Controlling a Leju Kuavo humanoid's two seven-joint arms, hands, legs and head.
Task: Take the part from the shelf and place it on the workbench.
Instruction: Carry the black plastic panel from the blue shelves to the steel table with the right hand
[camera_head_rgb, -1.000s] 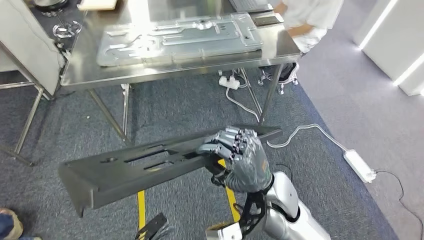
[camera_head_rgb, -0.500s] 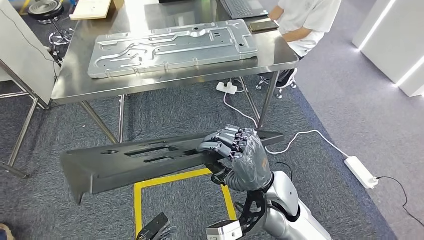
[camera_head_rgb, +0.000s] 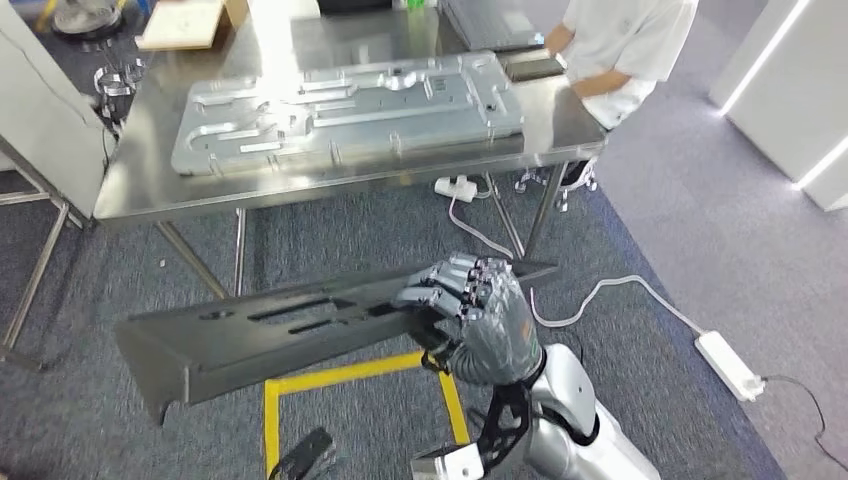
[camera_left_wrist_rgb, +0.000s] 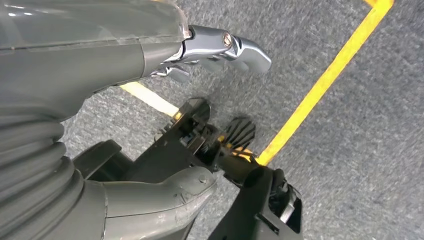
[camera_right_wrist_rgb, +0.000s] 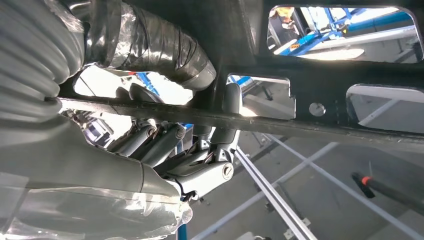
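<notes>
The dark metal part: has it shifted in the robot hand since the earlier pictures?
No. The part sits the same in the right robot hand; the camera moved.

1 long dark slotted part (camera_head_rgb: 300, 325) held in 1 robot hand (camera_head_rgb: 475, 315), 1 steel workbench (camera_head_rgb: 140, 185), 1 large silver stamped panel (camera_head_rgb: 345, 110) on it, 1 seated person (camera_head_rgb: 625, 45), 2 white power strips (camera_head_rgb: 730, 365) (camera_head_rgb: 455, 187) on the carpet

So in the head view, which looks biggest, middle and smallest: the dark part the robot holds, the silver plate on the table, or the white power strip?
1. Dark part, though it is nearer the camera, so that may flatter it.
2. Silver plate, looking close in size.
3. White power strip, clearly smallest.
</notes>
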